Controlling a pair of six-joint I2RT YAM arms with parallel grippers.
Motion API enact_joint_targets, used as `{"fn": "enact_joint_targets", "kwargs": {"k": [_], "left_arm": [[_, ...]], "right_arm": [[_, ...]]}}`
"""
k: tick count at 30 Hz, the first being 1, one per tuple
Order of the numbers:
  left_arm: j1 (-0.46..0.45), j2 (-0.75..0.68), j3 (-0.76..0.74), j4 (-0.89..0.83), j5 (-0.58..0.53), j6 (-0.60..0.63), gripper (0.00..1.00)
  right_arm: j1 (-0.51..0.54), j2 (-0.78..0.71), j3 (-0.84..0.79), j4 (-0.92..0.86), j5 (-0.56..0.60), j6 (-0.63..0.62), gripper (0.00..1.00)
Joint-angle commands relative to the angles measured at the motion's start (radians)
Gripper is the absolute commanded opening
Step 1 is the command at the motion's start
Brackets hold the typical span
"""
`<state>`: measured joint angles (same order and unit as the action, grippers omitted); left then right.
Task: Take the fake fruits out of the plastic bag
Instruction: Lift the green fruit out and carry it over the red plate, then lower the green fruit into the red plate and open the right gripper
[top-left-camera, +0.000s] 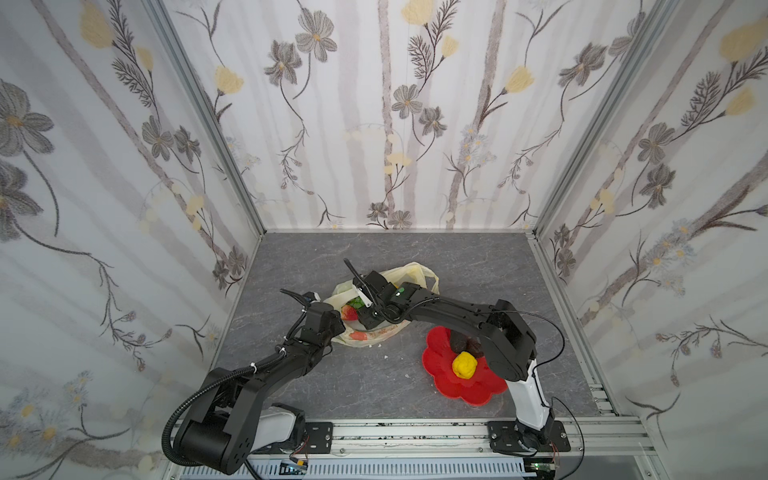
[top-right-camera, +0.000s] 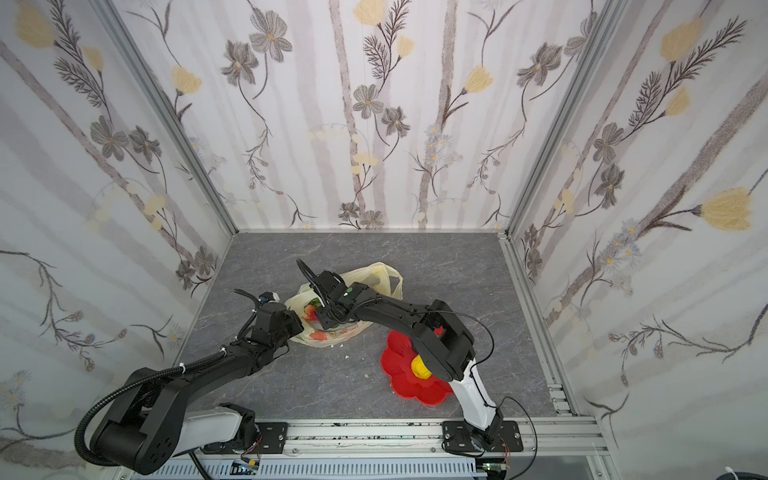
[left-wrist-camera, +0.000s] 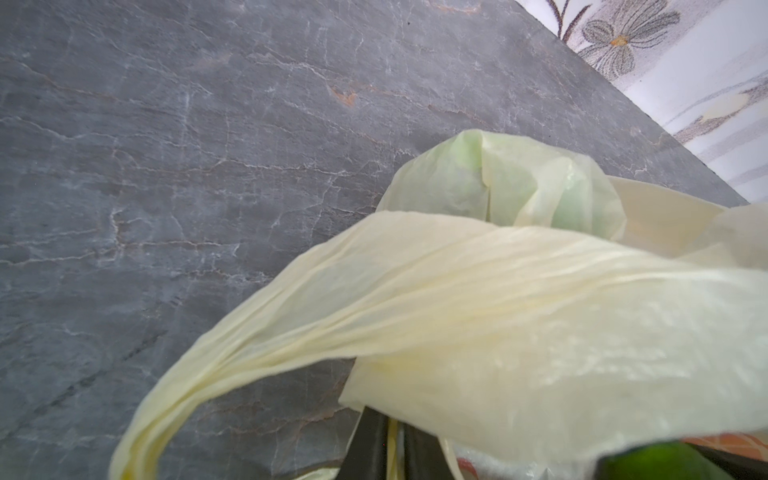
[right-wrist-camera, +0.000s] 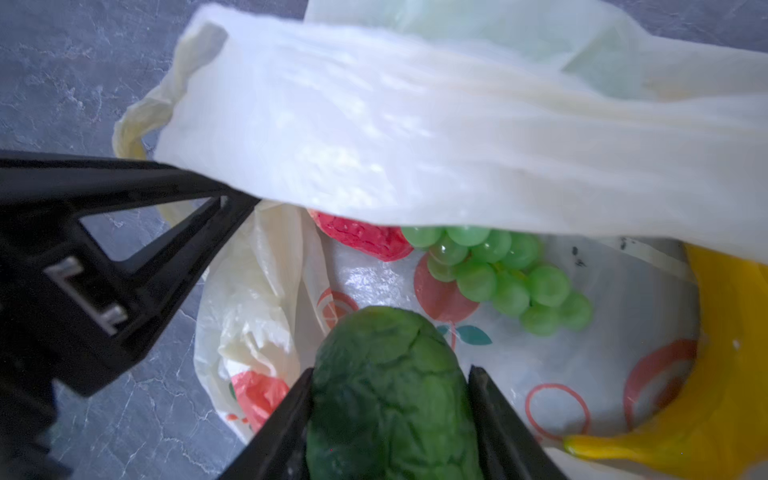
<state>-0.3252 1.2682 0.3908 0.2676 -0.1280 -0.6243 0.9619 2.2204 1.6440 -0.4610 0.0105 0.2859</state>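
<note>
**Your two arms meet at the plastic bag (top-left-camera: 415, 272) on the table (top-left-camera: 374, 395): one holds its mouth open while the other grips a fruit inside.**

Your left tool (left-wrist-camera: 388, 432) is pinched shut on the bag's thin film at its mouth. It lifts the upper layer, which seems meant to keep the opening clear for the other arm. Your right tool (right-wrist-camera: 390, 372) reaches into the bag, its jaws at a middling width and pressed against both sides of the bumpy green fruit (right-wrist-camera: 386, 419). Deeper inside the bag lie the strawberry (right-wrist-camera: 361, 239), the green grape bunch (right-wrist-camera: 498, 276) and the yellow banana (right-wrist-camera: 727, 353), so most of the job remains. Just beside the bag sits a red flower-shaped dish (top-left-camera: 440, 376) with a yellow lemon (top-left-camera: 464, 365) already on it. That dish is probably where this fruit goes next.
</note>
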Motion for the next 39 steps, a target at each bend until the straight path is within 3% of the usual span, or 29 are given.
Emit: {"fn": "enact_joint_targets", "kwargs": {"k": [1,11,23,39], "left_arm": [[0.001,0.004,0.002,0.032,-0.009,0.009,0.11],[0.006,-0.006,-0.014,0.058,-0.009,0.030,0.11],[0.008,-0.032,-0.036,0.100,0.003,0.060,0.11],[0.009,-0.037,-0.052,0.126,0.005,0.072,0.11]], "right_arm": [[-0.003,-0.076,-0.071,0.129,0.007,0.066,0.54],[-0.003,-0.443,-0.424,0.288,0.108,0.262,0.54],[-0.001,-0.805,-0.786,0.275,0.251,0.409,0.52],[-0.027,-1.002,-1.179,0.492,0.324,0.305,0.53]]}}
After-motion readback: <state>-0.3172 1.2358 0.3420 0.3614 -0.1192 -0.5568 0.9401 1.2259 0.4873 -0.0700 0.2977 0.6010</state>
